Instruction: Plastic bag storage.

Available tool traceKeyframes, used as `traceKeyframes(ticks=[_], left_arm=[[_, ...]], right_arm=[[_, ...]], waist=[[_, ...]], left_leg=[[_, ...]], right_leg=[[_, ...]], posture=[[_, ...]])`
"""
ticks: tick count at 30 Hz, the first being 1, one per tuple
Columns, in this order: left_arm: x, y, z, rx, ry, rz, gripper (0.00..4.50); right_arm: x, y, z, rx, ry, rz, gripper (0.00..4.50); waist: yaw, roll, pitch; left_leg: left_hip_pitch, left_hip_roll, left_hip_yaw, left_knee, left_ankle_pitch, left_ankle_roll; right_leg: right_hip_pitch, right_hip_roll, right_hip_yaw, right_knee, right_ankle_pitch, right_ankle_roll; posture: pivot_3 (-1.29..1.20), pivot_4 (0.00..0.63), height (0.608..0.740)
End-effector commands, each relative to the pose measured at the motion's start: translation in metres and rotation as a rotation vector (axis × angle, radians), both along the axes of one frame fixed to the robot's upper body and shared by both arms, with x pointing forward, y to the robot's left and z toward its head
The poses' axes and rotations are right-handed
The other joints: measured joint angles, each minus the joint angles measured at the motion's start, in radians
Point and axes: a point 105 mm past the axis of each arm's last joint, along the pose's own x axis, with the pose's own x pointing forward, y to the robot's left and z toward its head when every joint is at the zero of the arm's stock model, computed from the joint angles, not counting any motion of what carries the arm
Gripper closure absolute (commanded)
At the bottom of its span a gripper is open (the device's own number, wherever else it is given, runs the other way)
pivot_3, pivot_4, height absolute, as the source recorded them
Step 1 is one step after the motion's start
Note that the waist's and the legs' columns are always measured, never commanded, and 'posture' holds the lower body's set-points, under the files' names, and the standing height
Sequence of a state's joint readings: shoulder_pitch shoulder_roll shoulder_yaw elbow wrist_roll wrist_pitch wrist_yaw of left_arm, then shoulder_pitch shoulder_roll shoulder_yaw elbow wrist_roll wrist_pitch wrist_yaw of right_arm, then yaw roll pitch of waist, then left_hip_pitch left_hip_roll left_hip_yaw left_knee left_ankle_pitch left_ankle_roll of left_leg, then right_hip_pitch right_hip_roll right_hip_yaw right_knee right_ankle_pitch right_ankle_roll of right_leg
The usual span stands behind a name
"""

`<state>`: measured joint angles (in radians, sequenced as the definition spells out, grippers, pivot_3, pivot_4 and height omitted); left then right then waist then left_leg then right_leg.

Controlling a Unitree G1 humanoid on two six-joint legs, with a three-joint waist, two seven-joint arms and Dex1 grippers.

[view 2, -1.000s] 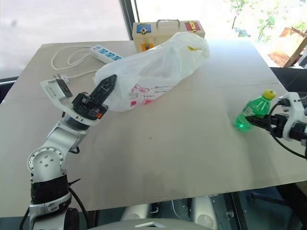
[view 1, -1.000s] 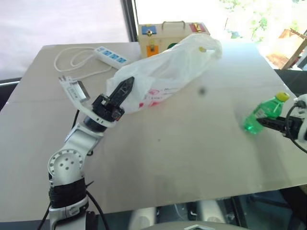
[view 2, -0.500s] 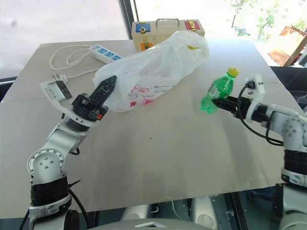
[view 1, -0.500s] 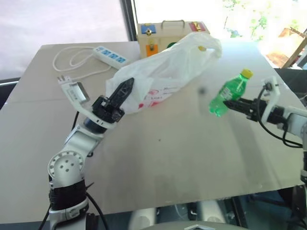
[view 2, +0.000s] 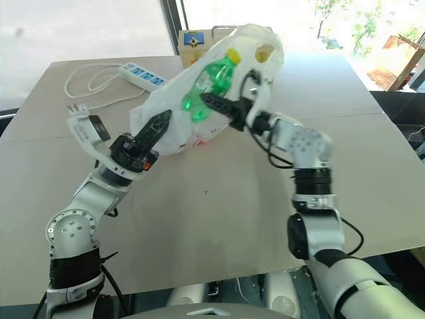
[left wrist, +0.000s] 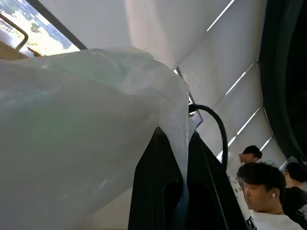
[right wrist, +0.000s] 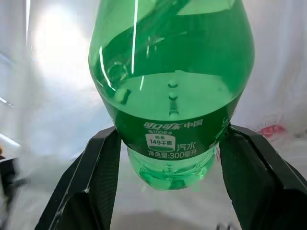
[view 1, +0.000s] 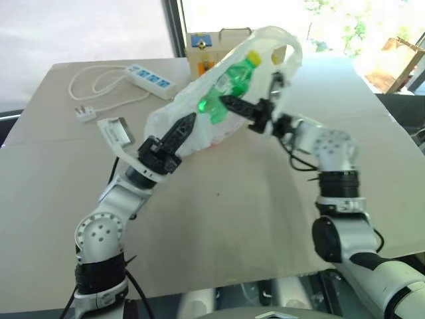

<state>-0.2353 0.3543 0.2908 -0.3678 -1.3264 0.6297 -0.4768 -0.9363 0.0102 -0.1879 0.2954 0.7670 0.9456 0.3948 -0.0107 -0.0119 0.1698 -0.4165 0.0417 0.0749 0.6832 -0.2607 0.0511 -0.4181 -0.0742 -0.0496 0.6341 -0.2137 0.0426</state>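
Observation:
The plastic bag (view 1: 169,113), thin, white and crinkly with red print, lies across the far middle of the table. My left gripper (view 1: 186,123) is shut on the bag's near edge; the film is pinched between its black fingers (left wrist: 158,191). My right gripper (view 1: 234,105) is shut on the lower body of a green bottle (view 1: 224,88) with a yellow cap. It holds the bottle tilted. In the right wrist view the bottle (right wrist: 172,96) sits between both fingers (right wrist: 103,177) with white film behind it. Whether the bottle is inside the bag I cannot tell.
A wooden box (view 1: 204,44) with a handle stands behind the bag at the table's far edge. A white power strip (view 1: 149,76) with its coiled cable and plug (view 1: 83,113) lies at the far left. People (left wrist: 261,184) show in the left wrist view.
My right arm swung left and up from the table's right side, carrying the green bottle to the bag. The left gripper kept its hold on the bag's edge.

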Motion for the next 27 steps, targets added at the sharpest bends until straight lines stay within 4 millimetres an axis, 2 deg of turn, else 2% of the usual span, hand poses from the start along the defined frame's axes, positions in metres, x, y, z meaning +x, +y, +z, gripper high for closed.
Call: traceKeyframes(ticks=[1, 3, 4, 5, 6, 13, 18, 21, 23, 25, 27], left_arm=[[-0.007, -0.003, 0.011, 0.000, -0.061, -0.005, 4.50], [-0.007, -0.002, 0.012, -0.008, -0.063, 0.007, 4.50], [-0.007, -0.001, 0.012, -0.010, -0.065, 0.015, 4.50], [-0.007, 0.000, 0.013, -0.017, -0.067, 0.024, 4.50], [-0.006, 0.003, 0.014, -0.024, -0.068, 0.039, 4.50], [-0.004, 0.014, 0.015, -0.040, -0.061, 0.086, 4.50], [-0.002, 0.014, 0.016, -0.040, -0.057, 0.086, 4.50], [-0.002, 0.013, 0.015, -0.032, -0.053, 0.077, 4.50], [-0.002, 0.013, 0.015, -0.029, -0.052, 0.074, 4.50], [-0.002, 0.013, 0.015, -0.028, -0.051, 0.073, 4.50], [-0.002, 0.011, 0.014, -0.026, -0.050, 0.069, 4.50]], right_arm=[[0.006, 0.015, 0.022, 0.039, -0.061, -0.041, 1.76], [0.004, 0.025, 0.025, 0.032, -0.066, -0.022, 0.86], [0.002, 0.026, 0.025, 0.000, -0.096, -0.016, 0.60], [0.001, 0.024, 0.022, -0.050, -0.136, -0.016, 0.11], [0.000, 0.015, 0.018, -0.108, -0.193, -0.011, 0.04], [-0.011, -0.047, 0.018, -0.277, -0.405, -0.004, 0.04], [-0.027, -0.088, 0.036, -0.305, -0.602, -0.006, 0.04], [-0.007, -0.119, 0.054, -0.342, -0.683, -0.190, 0.04], [0.003, -0.132, 0.063, -0.371, -0.710, -0.271, 0.04], [0.020, -0.142, 0.067, -0.415, -0.717, -0.368, 0.04], [0.031, -0.140, 0.065, -0.424, -0.710, -0.401, 0.04]], waist=[[0.000, 0.000, 0.000], [0.001, 0.000, 0.000], [0.000, 0.000, 0.000], [0.000, 0.000, 0.000], [0.000, 0.000, 0.000], [-0.001, 0.000, 0.000], [-0.003, 0.000, 0.000], [-0.003, 0.000, 0.000], [-0.002, 0.000, 0.000], [-0.002, 0.000, 0.000], [-0.003, 0.000, 0.000]], left_leg=[[0.000, 0.000, 0.000, 0.000, 0.000, 0.000], [-0.002, 0.000, 0.000, 0.000, 0.000, 0.000], [-0.002, 0.000, 0.000, 0.000, 0.000, 0.000], [-0.002, -0.001, 0.001, 0.000, 0.000, 0.000], [-0.002, -0.001, 0.001, 0.000, 0.000, 0.000], [-0.002, -0.002, 0.000, 0.000, 0.000, 0.000], [-0.001, -0.001, 0.000, 0.000, 0.000, 0.000], [0.000, -0.001, 0.001, 0.000, -0.001, 0.002], [0.001, -0.001, 0.001, 0.000, -0.001, 0.002], [0.001, -0.001, 0.001, 0.000, -0.001, 0.002], [0.001, -0.001, 0.002, 0.000, 0.000, 0.000]], right_leg=[[-0.001, 0.000, 0.000, 0.000, 0.000, 0.000], [-0.002, -0.001, 0.000, 0.000, 0.000, 0.000], [-0.002, -0.001, 0.000, 0.000, 0.000, 0.000], [-0.002, -0.001, 0.000, 0.000, 0.000, 0.000], [-0.002, -0.002, 0.000, 0.000, 0.000, 0.000], [-0.001, -0.003, -0.001, 0.000, 0.000, 0.000], [-0.002, -0.002, 0.000, 0.001, 0.000, 0.000], [-0.002, -0.001, 0.001, 0.002, 0.000, 0.000], [-0.001, -0.001, 0.001, 0.002, 0.000, 0.000], [-0.002, -0.002, 0.001, 0.002, 0.000, 0.000], [-0.002, -0.001, 0.002, 0.002, 0.000, 0.000]], posture=[[0.00, 0.150, 0.740], [0.00, 0.150, 0.740], [0.00, 0.150, 0.740], [0.00, 0.150, 0.740], [0.00, 0.150, 0.740], [0.00, 0.150, 0.740], [0.00, 0.150, 0.740], [0.00, 0.150, 0.740], [0.00, 0.150, 0.740], [0.00, 0.150, 0.740], [0.00, 0.150, 0.740]])
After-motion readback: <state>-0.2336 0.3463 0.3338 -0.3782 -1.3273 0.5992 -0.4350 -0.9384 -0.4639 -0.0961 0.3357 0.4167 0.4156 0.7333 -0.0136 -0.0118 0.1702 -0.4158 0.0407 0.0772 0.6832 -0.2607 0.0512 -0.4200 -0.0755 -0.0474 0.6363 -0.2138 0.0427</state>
